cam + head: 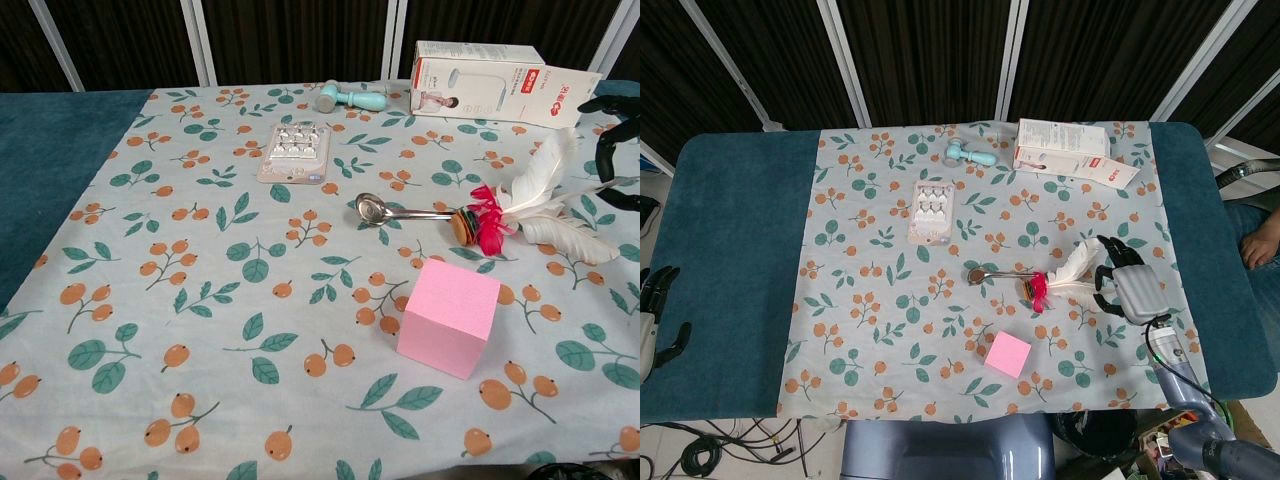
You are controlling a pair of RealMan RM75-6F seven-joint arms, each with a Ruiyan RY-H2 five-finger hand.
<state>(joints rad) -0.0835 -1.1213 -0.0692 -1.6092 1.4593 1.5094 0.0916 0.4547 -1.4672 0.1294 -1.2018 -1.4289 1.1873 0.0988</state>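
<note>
A feather shuttlecock [1060, 272] [535, 205], with white plumes, a red fringe and a disc base, lies on the floral cloth [880, 300]. A metal spoon [995, 272] [395, 210] touches its base. My right hand [1128, 285] [618, 150] sits at the feathers with its dark fingers closing around them. A pink cube [1008, 353] [448, 317] stands in front of the shuttlecock. My left hand [652, 312] hovers by the table's far left edge, fingers apart and empty; the chest view does not show it.
A blister pack [931, 211] [295, 152] lies mid-cloth. A teal roller [970, 153] [350, 96] and a white carton [1070, 150] [495, 80] lie along the back. Teal table covering [730, 230] flanks the cloth on both sides.
</note>
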